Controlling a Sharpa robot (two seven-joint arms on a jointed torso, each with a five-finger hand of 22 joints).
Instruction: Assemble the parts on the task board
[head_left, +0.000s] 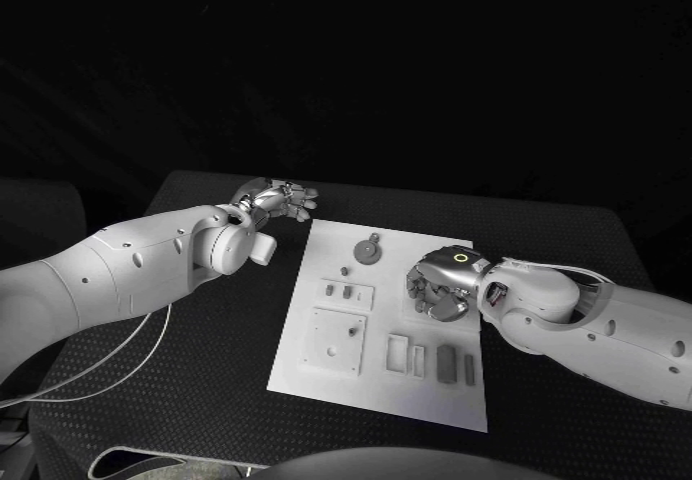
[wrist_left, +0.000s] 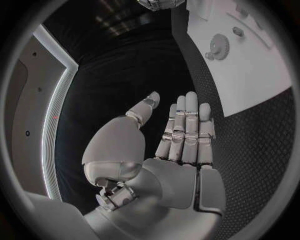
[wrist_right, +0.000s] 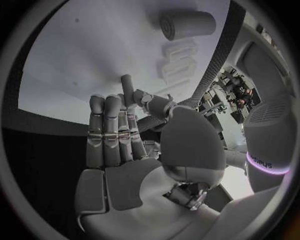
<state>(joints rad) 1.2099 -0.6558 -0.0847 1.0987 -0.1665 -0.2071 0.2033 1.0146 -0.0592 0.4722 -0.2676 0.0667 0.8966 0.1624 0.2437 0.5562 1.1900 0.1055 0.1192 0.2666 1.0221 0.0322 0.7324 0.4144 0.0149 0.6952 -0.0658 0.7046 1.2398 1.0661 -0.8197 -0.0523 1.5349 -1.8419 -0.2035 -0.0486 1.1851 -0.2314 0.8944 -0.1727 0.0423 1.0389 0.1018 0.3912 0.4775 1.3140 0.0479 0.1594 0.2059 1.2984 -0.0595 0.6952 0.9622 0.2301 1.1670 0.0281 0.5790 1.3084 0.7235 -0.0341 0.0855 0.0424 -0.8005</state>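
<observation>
The white task board (head_left: 378, 395) lies in the middle of the black table. On it are a round gear-like part (head_left: 371, 250), two small parts (head_left: 346, 292) in a raised block, a square plate (head_left: 339, 340) and dark oblong pieces (head_left: 449, 364) beside slots. My right hand (head_left: 440, 285) hovers over the board's right side. Its thumb and a finger pinch a small dark peg (wrist_right: 127, 85), and the other fingers (wrist_right: 104, 125) stay straight. My left hand (head_left: 281, 200) floats past the board's far left corner, flat and holding nothing (wrist_left: 181, 135).
A pale cable (head_left: 108, 365) trails over the table at the near left. In the right wrist view a grey cylinder (wrist_right: 187, 24) lies on the board (wrist_right: 81, 55) beyond the slots (wrist_right: 178, 65). In the left wrist view the gear (wrist_left: 219, 46) sits on the board (wrist_left: 256, 85).
</observation>
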